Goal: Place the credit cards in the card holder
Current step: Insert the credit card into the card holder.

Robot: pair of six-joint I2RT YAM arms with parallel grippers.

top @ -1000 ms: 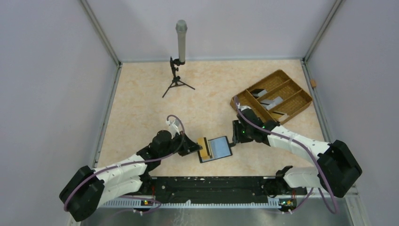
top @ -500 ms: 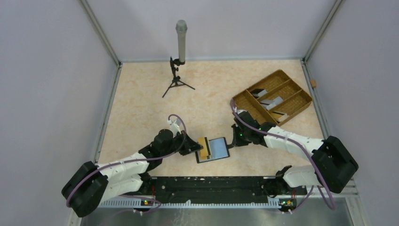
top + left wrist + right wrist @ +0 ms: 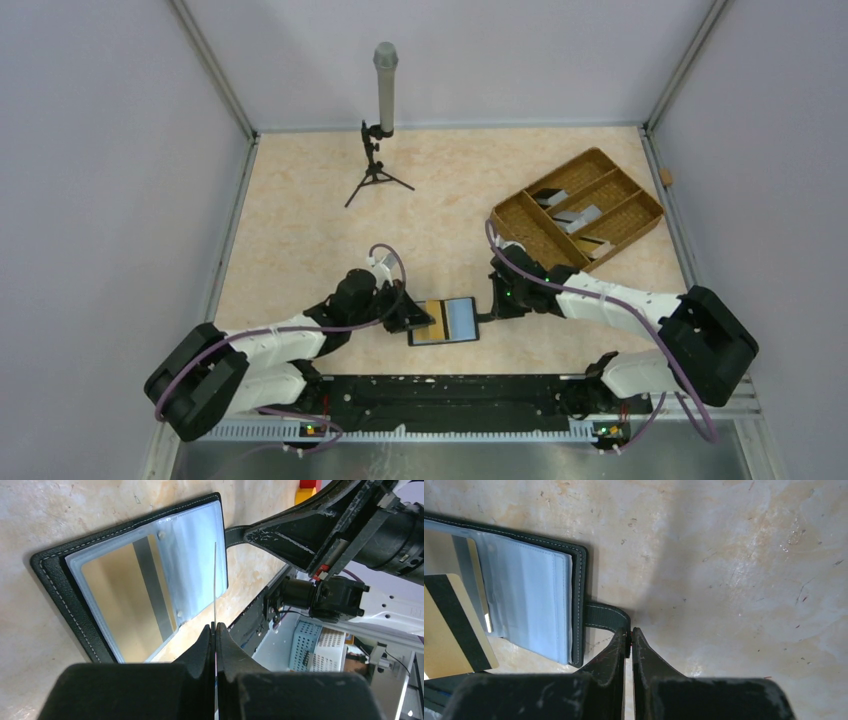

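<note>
The card holder (image 3: 450,321) lies open on the table between the arms, black-edged with pale blue lining (image 3: 524,587). My left gripper (image 3: 421,322) is shut on a tan credit card with a black stripe (image 3: 451,625). The card shows edge-on in the left wrist view (image 3: 215,585), over the wallet's clear pocket (image 3: 125,595). My right gripper (image 3: 487,311) is shut on the wallet's black clasp tab (image 3: 605,617) at its right edge. More cards (image 3: 578,214), pale grey and dark, lie in the tray.
The brown woven divided tray (image 3: 620,190) stands at the back right. A microphone on a small tripod (image 3: 380,120) stands at the back middle. Walls close in the table on three sides.
The wallet has slid left and nearer, and my right gripper has closed on the tab. My left gripper still holds the card over the wallet's left half.
</note>
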